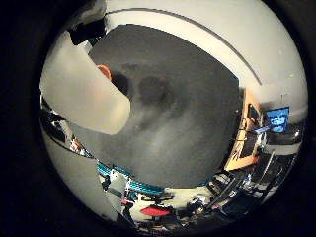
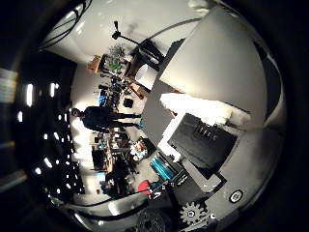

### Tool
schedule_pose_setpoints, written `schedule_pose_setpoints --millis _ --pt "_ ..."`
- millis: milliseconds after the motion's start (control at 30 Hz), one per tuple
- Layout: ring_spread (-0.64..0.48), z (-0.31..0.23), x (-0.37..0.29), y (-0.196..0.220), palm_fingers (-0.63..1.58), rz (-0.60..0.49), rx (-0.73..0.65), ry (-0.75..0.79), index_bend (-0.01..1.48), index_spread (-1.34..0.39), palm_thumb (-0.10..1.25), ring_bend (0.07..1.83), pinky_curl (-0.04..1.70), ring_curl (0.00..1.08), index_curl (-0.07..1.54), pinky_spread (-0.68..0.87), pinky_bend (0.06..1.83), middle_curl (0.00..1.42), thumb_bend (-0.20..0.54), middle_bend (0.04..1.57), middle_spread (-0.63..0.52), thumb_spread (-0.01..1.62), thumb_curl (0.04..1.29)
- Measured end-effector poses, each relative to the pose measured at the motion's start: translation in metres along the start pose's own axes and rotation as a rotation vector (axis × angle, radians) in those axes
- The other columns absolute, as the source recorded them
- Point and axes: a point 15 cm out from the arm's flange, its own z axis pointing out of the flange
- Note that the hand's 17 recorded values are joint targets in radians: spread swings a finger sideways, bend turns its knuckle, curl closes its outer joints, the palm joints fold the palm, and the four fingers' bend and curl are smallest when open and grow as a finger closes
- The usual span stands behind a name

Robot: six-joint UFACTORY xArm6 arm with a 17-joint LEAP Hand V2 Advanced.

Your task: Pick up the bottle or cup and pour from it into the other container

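A pale translucent cup (image 1: 84,84) fills one side of the right little finger side palm view, close to the palm and tilted above the grey table (image 1: 188,118). A small orange thing (image 1: 104,71) shows just past the cup's edge, mostly hidden by it. The cup's shadow lies on the table beside it. In the right thumb side palm view my hand (image 2: 198,140) shows as a black and white finger curled in over the same grey table (image 2: 227,68). The hand is shut on the cup.
The table's white edge (image 1: 197,25) curves round the far side. Beyond it stand a lit monitor (image 1: 277,118) and wooden furniture (image 1: 247,138). The thumb side view shows a room with a plant (image 2: 116,60) and a person (image 2: 97,118) standing away from the table.
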Motion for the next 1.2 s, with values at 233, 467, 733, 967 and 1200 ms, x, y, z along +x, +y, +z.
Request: schedule_pose_setpoints --millis 233,467,733,967,1200 --pt "-0.25 0.005 -0.015 -0.013 1.09 -0.048 -0.038 0.105 0.19 -0.61 0.83 1.18 0.74 0.63 1.07 -0.43 1.04 0.87 -0.033 0.88 -0.27 0.78 0.58" --pt "-0.26 0.013 -0.038 -0.029 1.10 -0.103 -0.069 0.196 0.19 -0.61 0.82 1.18 0.73 0.62 1.07 -0.42 1.05 0.86 -0.032 0.89 -0.27 0.77 0.58" --pt "-0.25 0.030 -0.066 -0.046 1.12 -0.175 -0.102 0.260 0.20 -0.61 0.82 1.18 0.71 0.61 1.06 -0.42 1.06 0.84 -0.032 0.90 -0.26 0.76 0.58" --pt "-0.25 0.035 -0.079 -0.049 1.13 -0.240 -0.145 0.335 0.21 -0.61 0.82 1.19 0.70 0.61 1.06 -0.42 1.07 0.83 -0.033 0.91 -0.26 0.75 0.58" --pt "-0.25 0.033 -0.080 -0.051 1.13 -0.305 -0.192 0.444 0.22 -0.61 0.82 1.19 0.68 0.60 1.05 -0.42 1.08 0.82 -0.033 0.92 -0.26 0.75 0.57"
